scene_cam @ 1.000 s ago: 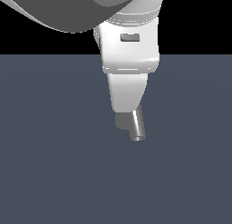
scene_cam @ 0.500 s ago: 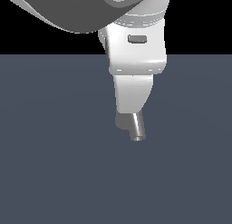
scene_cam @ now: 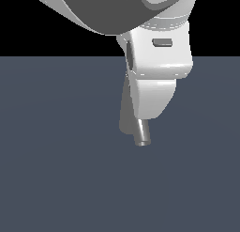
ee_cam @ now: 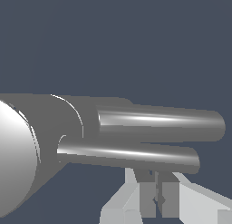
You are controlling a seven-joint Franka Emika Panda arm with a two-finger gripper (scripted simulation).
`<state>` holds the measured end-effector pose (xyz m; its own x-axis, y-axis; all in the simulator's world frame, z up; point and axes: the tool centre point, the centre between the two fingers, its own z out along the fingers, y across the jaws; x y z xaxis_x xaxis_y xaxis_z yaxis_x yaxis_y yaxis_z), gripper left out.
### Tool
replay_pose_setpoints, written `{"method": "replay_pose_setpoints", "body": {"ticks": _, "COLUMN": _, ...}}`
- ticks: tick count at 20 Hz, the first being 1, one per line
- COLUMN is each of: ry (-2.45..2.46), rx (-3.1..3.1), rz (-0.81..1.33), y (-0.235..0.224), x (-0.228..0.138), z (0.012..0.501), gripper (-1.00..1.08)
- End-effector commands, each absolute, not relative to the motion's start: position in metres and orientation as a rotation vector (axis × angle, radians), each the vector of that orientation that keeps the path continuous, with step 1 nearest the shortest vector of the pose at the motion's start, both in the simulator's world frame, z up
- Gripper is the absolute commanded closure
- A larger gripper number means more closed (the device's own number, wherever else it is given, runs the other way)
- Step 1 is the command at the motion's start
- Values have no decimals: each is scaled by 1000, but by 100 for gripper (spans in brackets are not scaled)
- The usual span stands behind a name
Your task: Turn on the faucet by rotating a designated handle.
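end effector (ee_cam: 158, 201): fingers almost together, holding nothing, just beside the handle (ee_cam: 131, 153) | handle: thin rod off the faucet (ee_cam: 50, 128) cap, beside thicker spout (ee_cam: 158, 124) | progress: approach done, contact unclear, rotation left

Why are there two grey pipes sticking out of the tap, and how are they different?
The spout is the thicker pipe; the handle is clearly thinner. In the wrist view the spout reaches further out from the tap than the handle does. The handle also lies closer to the robot's hand than the spout. Both are straight, shiny grey metal, stick out the same way, and lie nearly side by side.
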<state>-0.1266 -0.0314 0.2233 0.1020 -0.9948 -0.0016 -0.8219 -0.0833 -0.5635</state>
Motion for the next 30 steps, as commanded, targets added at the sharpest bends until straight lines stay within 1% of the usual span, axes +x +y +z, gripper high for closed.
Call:
{"method": "replay_pose_setpoints", "body": {"ticks": 1, "ry": 1793, "rx": -1949, "rz": -551, "y": -45, "x": -127, "z": 222, "gripper": 108}}
{"method": "replay_pose_setpoints", "body": {"ticks": 16, "ry": 1802, "rx": -1946, "rz": -550, "y": -84, "x": -129, "z": 218, "gripper": 108}}
{"method": "replay_pose_setpoints", "body": {"ticks": 17, "ry": 1756, "rx": -1972, "rz": -543, "y": -66, "x": -125, "z": 222, "gripper": 108}}
{"method": "replay_pose_setpoints", "body": {"ticks": 30, "ry": 1785, "rx": -1956, "rz": -548, "y": -111, "x": -99, "z": 237, "gripper": 108}}
